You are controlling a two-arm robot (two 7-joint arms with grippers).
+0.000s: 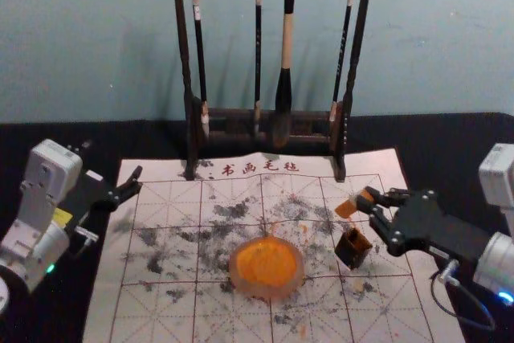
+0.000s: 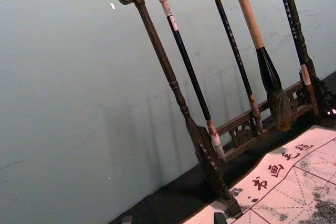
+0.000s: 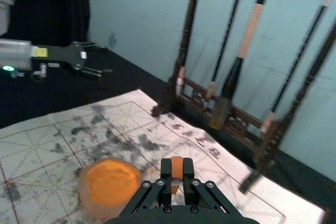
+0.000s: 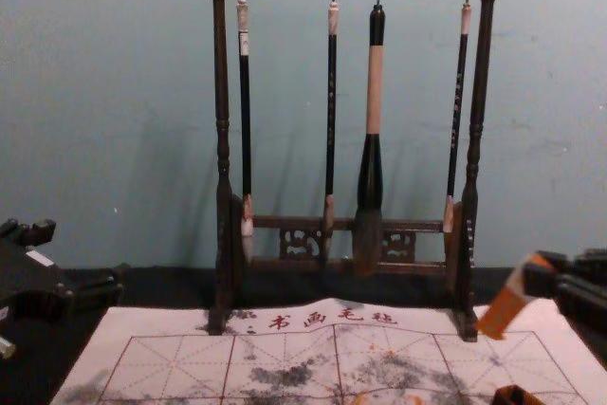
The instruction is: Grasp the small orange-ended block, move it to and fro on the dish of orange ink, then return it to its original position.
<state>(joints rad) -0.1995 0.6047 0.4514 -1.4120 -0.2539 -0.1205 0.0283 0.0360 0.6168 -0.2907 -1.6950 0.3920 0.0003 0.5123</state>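
Note:
My right gripper (image 1: 366, 198) is shut on the orange-ended block (image 1: 346, 208), holding it tilted above the mat, a little beyond the dark open box (image 1: 352, 248). In the right wrist view the right gripper (image 3: 177, 174) pinches the block (image 3: 177, 167) between its fingertips. The chest view has the right gripper (image 4: 542, 277) at the right edge, the block (image 4: 505, 310) slanting down and left from it. The round dish of orange ink (image 1: 267, 267) lies left of the box. My left gripper (image 1: 138, 179) is parked at the mat's left edge, standing open.
A dark wooden rack (image 1: 265, 122) with several hanging brushes stands at the mat's back edge. The white gridded mat (image 1: 173, 303) with dark ink smudges covers the middle of the black table (image 1: 450, 138).

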